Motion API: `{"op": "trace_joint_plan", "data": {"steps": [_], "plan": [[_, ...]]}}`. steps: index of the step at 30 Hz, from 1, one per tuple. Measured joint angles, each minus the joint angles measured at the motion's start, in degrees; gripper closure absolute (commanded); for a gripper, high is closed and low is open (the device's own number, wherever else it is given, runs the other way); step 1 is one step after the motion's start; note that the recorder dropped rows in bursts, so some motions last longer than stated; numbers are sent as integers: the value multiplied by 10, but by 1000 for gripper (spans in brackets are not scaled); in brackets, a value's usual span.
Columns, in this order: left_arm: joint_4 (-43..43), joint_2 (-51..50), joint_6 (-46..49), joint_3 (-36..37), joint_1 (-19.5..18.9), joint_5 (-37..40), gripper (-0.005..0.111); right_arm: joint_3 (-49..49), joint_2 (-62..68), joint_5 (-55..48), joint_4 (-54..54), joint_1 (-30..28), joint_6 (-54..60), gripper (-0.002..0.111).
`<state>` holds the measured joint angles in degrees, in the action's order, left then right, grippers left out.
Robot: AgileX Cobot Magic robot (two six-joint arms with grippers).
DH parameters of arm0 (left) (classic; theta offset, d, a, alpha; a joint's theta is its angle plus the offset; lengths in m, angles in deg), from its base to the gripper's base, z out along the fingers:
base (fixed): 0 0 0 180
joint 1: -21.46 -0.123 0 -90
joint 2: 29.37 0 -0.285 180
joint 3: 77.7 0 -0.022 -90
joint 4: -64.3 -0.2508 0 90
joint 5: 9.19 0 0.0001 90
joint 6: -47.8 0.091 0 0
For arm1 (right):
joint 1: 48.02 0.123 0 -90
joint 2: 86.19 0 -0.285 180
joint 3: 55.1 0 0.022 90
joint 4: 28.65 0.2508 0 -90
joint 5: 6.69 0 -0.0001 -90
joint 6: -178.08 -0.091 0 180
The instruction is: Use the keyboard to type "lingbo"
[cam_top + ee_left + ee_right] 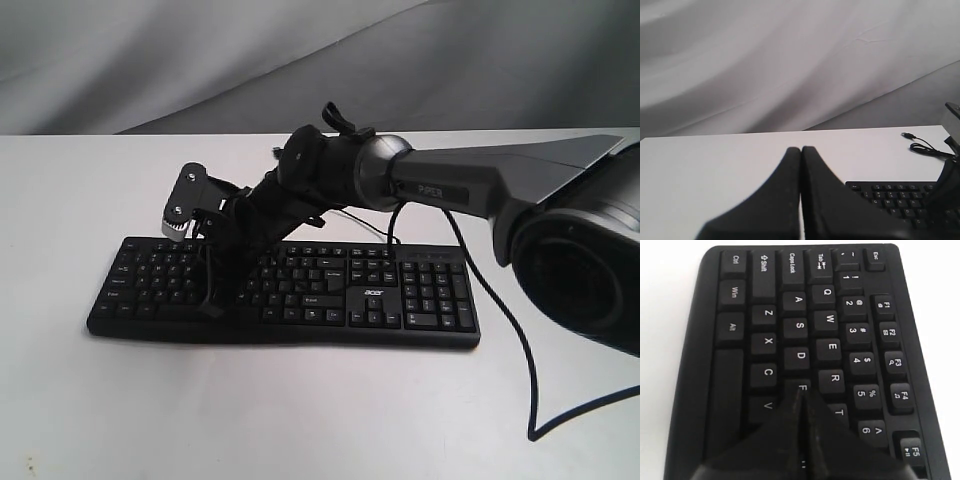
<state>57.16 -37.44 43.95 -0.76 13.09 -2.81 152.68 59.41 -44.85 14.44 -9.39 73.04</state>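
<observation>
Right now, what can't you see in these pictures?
Right wrist view: the shut right gripper hides the keys under it; whether it presses one is unclear.
Exterior view: the right arm covers the middle of the keyboard; legends are too small to read.
Left wrist view: the frame edge cuts off most of the keyboard.

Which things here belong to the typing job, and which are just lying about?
Job: long flat black keyboard with white legends; right end effector, shut, tips at the F key.
Lying about: left end effector, shut, beside the keyboard; thin black USB cable, plug loose on the white table; grey cloth backdrop.
</observation>
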Motion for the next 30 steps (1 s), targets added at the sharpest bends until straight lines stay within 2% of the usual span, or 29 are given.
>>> {"op": "trace_joint_plan", "data": {"steps": [9,30], "plan": [[0,0,0,0,0,0,106,1,6,7,0,0,-1,108],[0,0,0,0,0,0,106,-9,-23,-46,-19,0,-7,108]]}}
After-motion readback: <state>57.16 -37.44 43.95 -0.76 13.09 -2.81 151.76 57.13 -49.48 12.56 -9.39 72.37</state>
